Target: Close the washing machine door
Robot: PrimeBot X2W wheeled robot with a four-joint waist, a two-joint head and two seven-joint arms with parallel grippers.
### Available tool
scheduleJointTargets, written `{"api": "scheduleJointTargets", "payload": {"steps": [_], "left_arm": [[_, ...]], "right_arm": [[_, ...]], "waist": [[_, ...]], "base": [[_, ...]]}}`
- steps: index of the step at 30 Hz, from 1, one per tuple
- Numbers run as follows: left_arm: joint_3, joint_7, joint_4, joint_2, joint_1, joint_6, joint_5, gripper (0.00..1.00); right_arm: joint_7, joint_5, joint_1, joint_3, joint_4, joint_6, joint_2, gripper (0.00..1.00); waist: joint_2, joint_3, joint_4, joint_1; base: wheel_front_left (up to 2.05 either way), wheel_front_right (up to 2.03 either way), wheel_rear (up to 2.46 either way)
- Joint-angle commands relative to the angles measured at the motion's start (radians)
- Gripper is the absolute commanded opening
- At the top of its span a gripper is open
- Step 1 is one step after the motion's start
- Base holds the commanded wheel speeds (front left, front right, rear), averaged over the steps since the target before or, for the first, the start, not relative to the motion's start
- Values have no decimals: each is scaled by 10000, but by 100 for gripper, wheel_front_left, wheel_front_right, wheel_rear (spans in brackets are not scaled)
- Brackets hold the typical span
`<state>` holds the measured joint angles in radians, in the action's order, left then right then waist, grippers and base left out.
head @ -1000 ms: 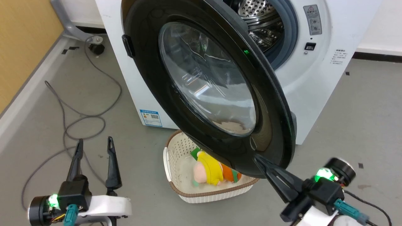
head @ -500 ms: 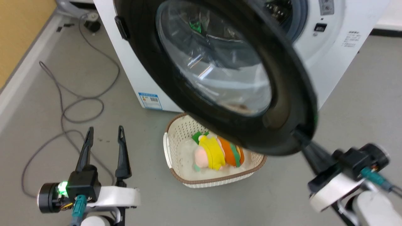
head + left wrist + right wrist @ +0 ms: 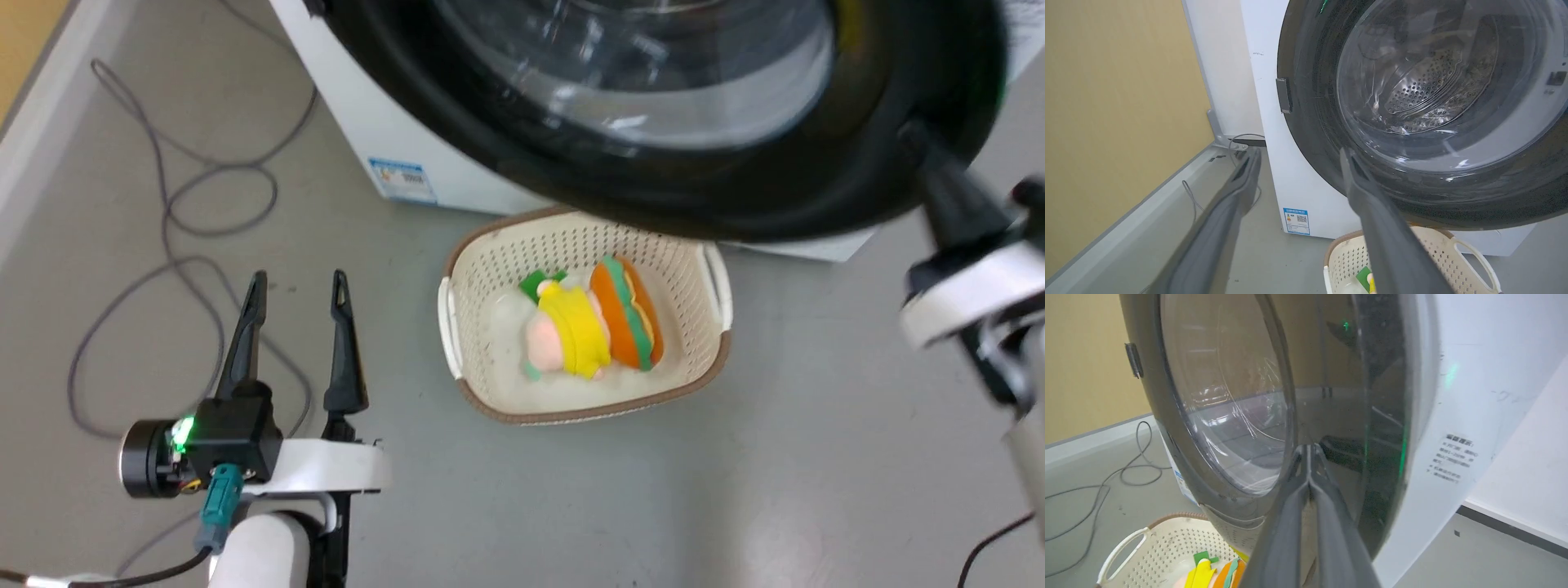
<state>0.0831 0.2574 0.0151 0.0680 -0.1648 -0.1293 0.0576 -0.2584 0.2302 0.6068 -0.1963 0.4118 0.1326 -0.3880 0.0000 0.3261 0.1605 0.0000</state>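
The washing machine door point(image 3: 735, 200) has a wide black rim around a bulging glass centre and still stands partly open at the front of the white washing machine point(image 3: 371, 122). My right gripper point(image 3: 913, 135) is shut, with its tips pressed on the door's black rim point(image 3: 1384, 416) near its outer edge. In the right wrist view the two fingers point(image 3: 1308, 451) meet on that rim. My left gripper point(image 3: 298, 282) hangs open over the floor at the lower left, away from the door. Through the glass point(image 3: 1425, 81) the perforated steel drum shows.
A cream basket point(image 3: 588, 412) holding soft toys point(image 3: 592, 327) sits on the grey floor just below the door. Grey cables point(image 3: 163, 212) loop on the floor at the left. A blue label point(image 3: 402, 180) marks the washer's lower left corner. A yellow wall point(image 3: 1106, 122) stands left of the washer.
The door has swung toward the washer's front with my shut right gripper pressed on its rim. The head camera has moved forward and down. My left gripper stays open.
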Motion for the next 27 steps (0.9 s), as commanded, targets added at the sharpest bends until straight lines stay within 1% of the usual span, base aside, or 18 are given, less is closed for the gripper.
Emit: {"api": "scheduleJointTargets", "payload": {"steps": [1,2,8,17,23,27], "left_arm": [[40,43,7,-64,-233,5,58,100],[80,43,-18,-98,-347,5,120,100],[22,43,12,-148,-517,6,246,100],[-33,43,96,-171,-590,-20,270,100],[-91,43,36,-175,-600,-33,315,100],[-211,43,-87,-176,-481,-41,273,100]], "right_arm": [[-34,102,524,152,332,-19,-204,0],[-34,101,962,281,696,-19,-345,0],[-34,39,2072,447,1713,-19,-632,0],[-34,-215,3033,600,2908,-19,-581,0],[-34,-568,2936,939,2979,-19,-429,0],[-34,-731,2348,1275,2341,-19,-128,0]], "waist": [[0,354,249,0],[0,488,342,0],[0,774,542,0],[0,951,586,0],[0,816,455,0],[0,420,193,0]], "base": [[0,0,0],[0,0,0],[0,0,0],[0,0,0],[0,0,0],[0,0,0]]}}
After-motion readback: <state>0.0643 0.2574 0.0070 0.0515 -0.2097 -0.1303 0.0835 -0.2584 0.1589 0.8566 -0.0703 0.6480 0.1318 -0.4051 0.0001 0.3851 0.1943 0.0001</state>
